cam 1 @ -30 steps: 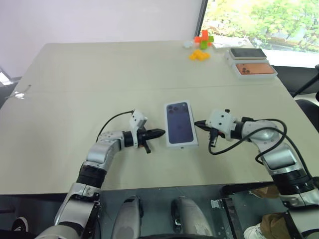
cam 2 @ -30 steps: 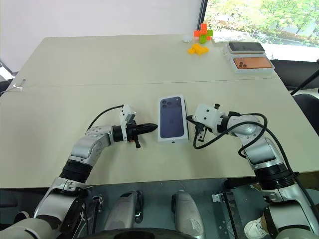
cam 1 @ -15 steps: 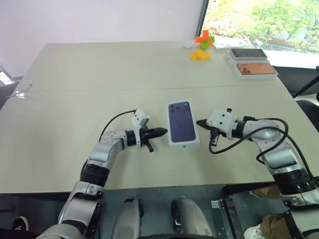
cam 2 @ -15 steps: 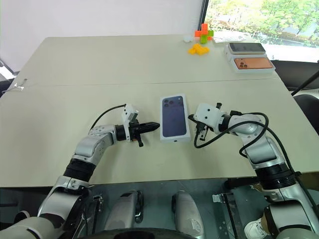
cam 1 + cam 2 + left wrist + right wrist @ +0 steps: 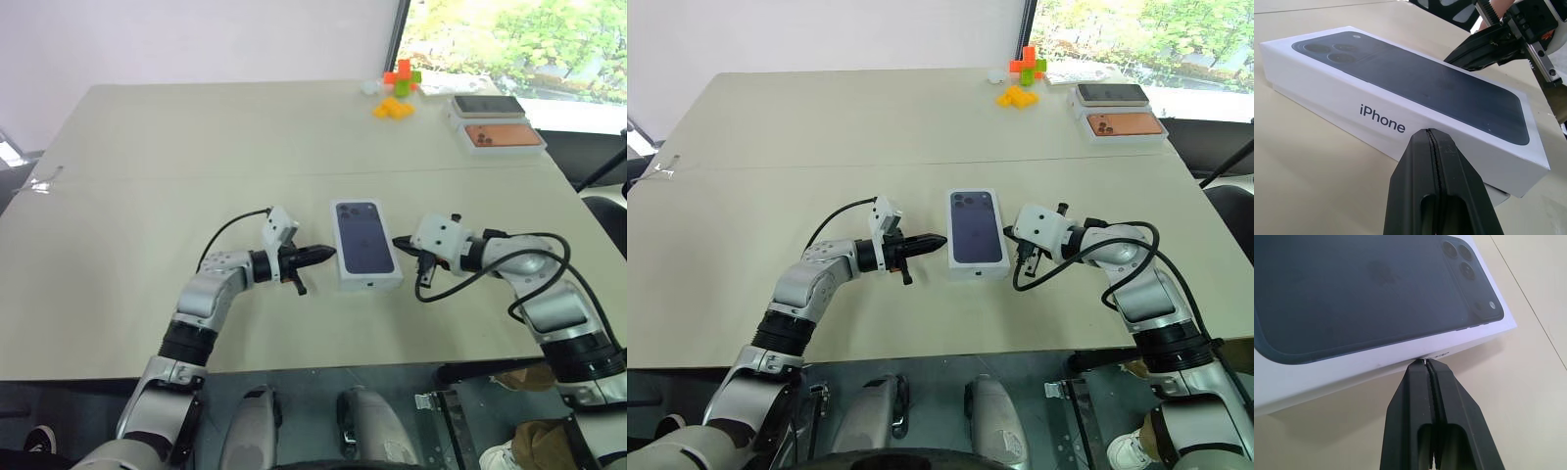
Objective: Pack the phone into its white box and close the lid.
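The lid [image 5: 367, 245] sits not fully down on the white box near the middle of the table [image 5: 147, 176], dark phone picture facing up. The left gripper [image 5: 328, 255], fingers pressed together and holding nothing, points at its left long side. The right gripper [image 5: 399, 243], likewise pinched closed and empty, touches the opposite side. Farther back stand an orange-topped box [image 5: 500, 136] and a dark-topped box [image 5: 487, 105].

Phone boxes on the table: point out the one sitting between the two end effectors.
The lid printed with a dark phone picture, not fully down on its box at mid-table. The dark-topped box and the orange-topped box sit together at the far right edge, away from both arms.
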Available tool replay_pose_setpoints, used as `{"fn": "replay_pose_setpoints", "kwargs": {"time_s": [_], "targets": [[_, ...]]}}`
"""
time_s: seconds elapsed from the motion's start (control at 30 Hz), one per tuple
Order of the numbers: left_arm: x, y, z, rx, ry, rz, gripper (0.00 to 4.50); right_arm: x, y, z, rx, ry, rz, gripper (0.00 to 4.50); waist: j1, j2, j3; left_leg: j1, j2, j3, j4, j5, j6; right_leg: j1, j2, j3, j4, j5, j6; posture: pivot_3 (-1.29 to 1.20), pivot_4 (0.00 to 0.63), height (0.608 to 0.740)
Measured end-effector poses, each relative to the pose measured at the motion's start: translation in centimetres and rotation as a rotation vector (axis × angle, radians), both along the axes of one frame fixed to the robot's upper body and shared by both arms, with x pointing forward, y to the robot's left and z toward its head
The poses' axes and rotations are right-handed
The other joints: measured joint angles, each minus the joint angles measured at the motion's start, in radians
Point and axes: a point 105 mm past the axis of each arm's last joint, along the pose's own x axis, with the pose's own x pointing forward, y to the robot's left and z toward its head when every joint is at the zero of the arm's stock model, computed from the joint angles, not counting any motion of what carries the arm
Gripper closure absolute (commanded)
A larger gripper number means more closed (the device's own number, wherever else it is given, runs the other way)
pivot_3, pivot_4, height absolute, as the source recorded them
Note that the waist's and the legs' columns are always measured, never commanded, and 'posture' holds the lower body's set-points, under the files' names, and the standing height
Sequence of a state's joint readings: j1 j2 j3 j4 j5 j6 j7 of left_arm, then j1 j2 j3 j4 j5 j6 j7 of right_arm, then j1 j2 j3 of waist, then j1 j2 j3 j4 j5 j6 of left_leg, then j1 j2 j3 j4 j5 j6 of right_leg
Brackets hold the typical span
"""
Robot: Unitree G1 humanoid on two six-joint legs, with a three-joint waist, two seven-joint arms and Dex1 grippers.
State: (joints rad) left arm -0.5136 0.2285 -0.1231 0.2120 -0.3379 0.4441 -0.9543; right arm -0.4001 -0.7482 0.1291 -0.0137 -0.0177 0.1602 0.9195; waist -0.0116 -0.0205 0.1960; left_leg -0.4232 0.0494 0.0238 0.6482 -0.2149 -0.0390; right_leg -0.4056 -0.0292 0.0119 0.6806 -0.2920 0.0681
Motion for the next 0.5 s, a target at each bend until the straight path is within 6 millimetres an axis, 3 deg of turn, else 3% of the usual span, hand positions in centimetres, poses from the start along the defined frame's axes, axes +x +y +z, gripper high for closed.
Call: {"fn": "replay_pose_setpoints", "kwargs": {"time_s": [0.5], "targets": [[0.3, 0.3, -1.3, 0.041, 0.016, 0.019, 4.5, -0.3, 0.3, -1.0, -0.005, 0.008, 0.001, 4.44, -0.002, 0.0, 0.0, 0.0, 0.0, 0.0, 0.0, 0.0, 0.0, 0.0, 0.0, 0.0, 0.0, 0.0, 0.0, 0.0, 0.15, 0.739]]}}
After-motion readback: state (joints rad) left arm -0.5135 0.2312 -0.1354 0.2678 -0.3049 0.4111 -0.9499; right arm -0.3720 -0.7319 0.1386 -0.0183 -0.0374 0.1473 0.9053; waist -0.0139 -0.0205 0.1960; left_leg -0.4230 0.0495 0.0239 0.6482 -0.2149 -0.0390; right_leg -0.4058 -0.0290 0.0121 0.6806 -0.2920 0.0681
